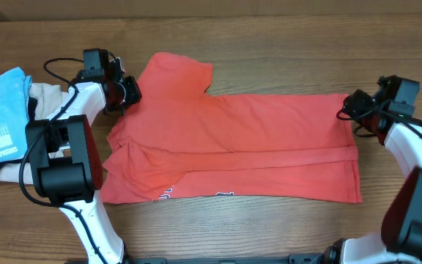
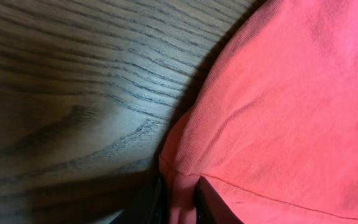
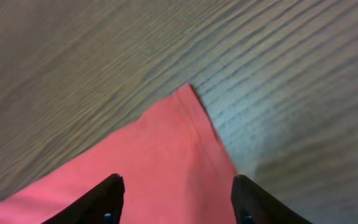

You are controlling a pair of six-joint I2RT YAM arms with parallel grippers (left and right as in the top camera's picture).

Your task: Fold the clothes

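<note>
**A:** How do the left jaws stand?

**B:** Nearly closed, and they have cloth. In the left wrist view two dark fingers [image 2: 211, 202] sit close together at the bottom. A ridge of the coral-red T-shirt [image 2: 291, 106] is pinched up between them, near a stitched edge.

**A:** And the right jaws?

**B:** Wide open, holding nothing. The two fingers [image 3: 107, 199] stand either side of a pointed corner of the shirt, which lies flat on the wood. I cannot tell whether the tips touch the cloth.

**A:** Where on the shirt is each one, seen from above?

**B:** The left jaws are at the shirt's left edge, just under the sleeve that sticks out toward the far side. The right jaws are at the far right corner.

**A:** And the shirt as a whole?

**B:** It lies across the middle of the tabletop [image 1: 269, 29], its long side running left to right. One layer is folded over another, so a long crease runs along it. A bit of white lettering [image 1: 165, 195] peeks out at the near edge.

**A:** Anything else?

**B:** At the left end a light blue printed tee [image 1: 2, 110] lies partly over a beige garment [image 1: 48, 95]. Both are beside the left arm and apart from the red shirt.
</note>
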